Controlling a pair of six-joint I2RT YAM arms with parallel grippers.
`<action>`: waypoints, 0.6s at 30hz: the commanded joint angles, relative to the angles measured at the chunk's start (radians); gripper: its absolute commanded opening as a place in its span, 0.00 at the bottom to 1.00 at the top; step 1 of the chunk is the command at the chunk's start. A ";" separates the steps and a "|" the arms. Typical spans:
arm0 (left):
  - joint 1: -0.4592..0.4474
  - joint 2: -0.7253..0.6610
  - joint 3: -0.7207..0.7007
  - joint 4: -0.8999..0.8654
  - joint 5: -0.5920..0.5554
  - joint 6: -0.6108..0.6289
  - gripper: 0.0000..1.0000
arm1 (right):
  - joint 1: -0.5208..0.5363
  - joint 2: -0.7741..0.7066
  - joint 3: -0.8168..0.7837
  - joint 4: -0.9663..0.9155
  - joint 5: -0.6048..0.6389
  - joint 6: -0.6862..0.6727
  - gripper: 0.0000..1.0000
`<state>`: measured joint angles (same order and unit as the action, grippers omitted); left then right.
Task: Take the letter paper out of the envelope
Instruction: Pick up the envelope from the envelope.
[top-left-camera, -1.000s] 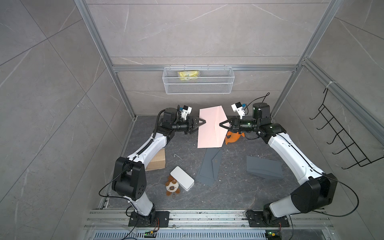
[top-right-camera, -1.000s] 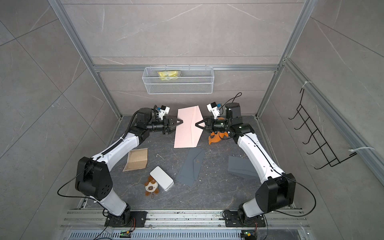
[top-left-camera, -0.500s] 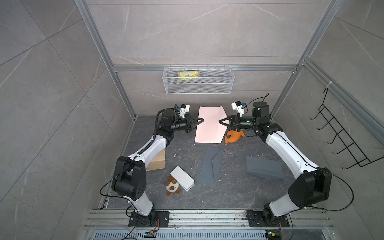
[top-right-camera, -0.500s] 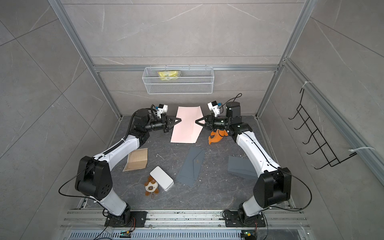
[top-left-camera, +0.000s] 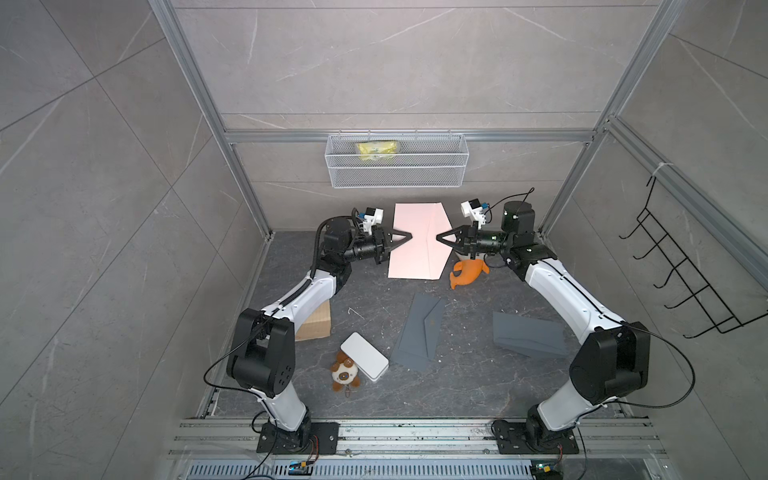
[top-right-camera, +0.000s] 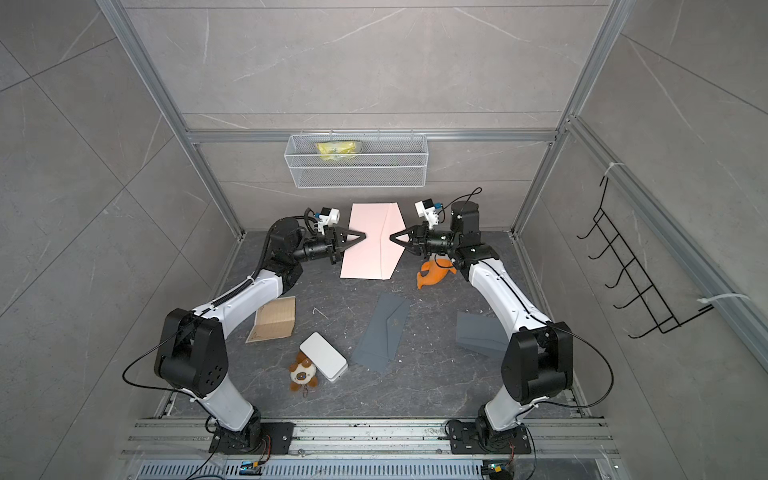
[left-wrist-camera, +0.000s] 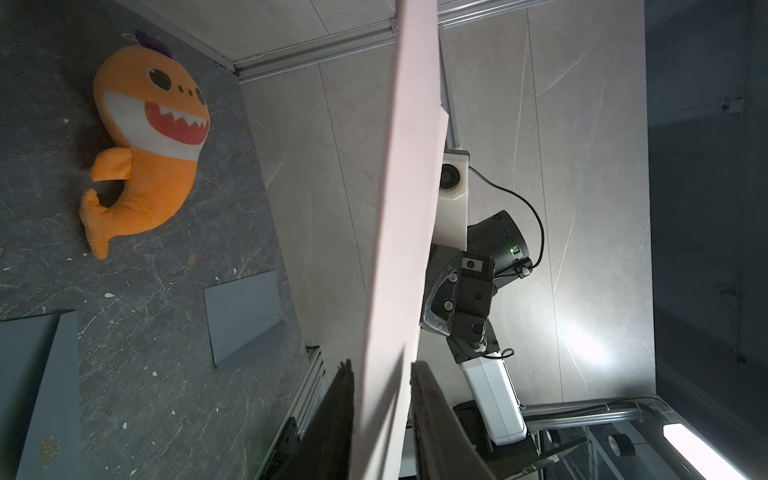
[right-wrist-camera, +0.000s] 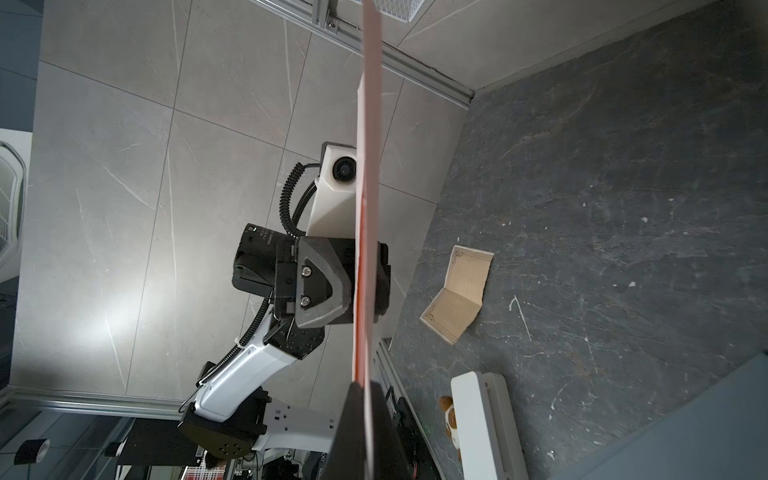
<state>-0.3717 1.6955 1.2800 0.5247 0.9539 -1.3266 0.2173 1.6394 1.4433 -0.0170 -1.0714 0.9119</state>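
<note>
In mid-air, pink envelope (top-left-camera: 415, 249), flap (top-left-camera: 439, 220) open

Robot lab: aluminium frame (top-left-camera: 291, 136), tiled walls (top-left-camera: 374, 62)

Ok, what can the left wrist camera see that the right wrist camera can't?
Only the left wrist view shows the orange shark toy. Only the right wrist view shows the folded brown paper and the white box. Both show the pink envelope, seen edge-on and very close up.
</note>
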 joint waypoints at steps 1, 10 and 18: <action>-0.010 0.009 0.032 0.043 0.042 -0.007 0.23 | -0.001 0.011 0.011 0.046 -0.027 0.026 0.00; -0.011 0.019 0.042 0.114 0.018 -0.084 0.00 | -0.017 0.014 -0.006 0.033 -0.009 0.011 0.14; -0.012 0.050 0.059 0.253 -0.008 -0.224 0.00 | -0.031 0.004 -0.161 0.294 0.002 0.180 0.41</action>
<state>-0.3813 1.7401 1.2964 0.6682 0.9485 -1.4807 0.1825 1.6489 1.3235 0.1291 -1.0698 1.0004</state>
